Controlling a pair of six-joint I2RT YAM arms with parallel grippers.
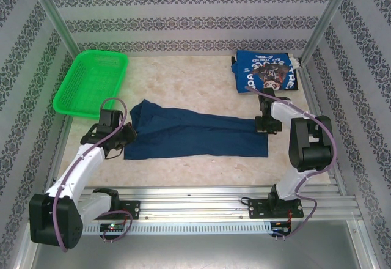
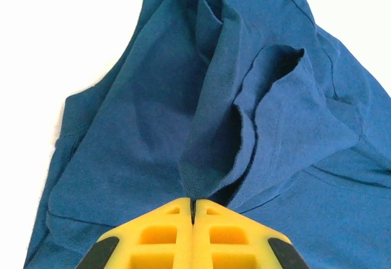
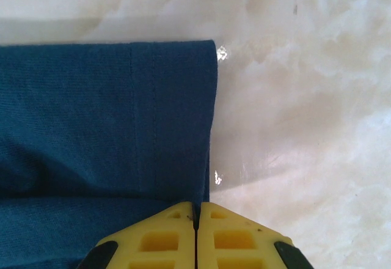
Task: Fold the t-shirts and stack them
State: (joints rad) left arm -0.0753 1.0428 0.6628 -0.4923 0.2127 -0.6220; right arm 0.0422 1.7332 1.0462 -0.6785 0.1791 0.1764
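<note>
The dark navy t-shirt (image 1: 195,133) lies stretched across the middle of the table, folded into a long band. My left gripper (image 1: 126,133) is shut on a raised fold of its cloth (image 2: 208,159) at the left end, where the fabric bunches. My right gripper (image 1: 261,126) is shut on the hem edge (image 3: 204,177) at the shirt's right end. The brighter blue t-shirt (image 1: 266,70) with white lettering and a dark picture sits folded at the back right corner.
A green mesh basket (image 1: 91,81) stands at the back left. Patterned walls and metal posts (image 1: 324,21) close in the table. Bare marble tabletop (image 1: 189,82) lies between the basket and the folded shirt.
</note>
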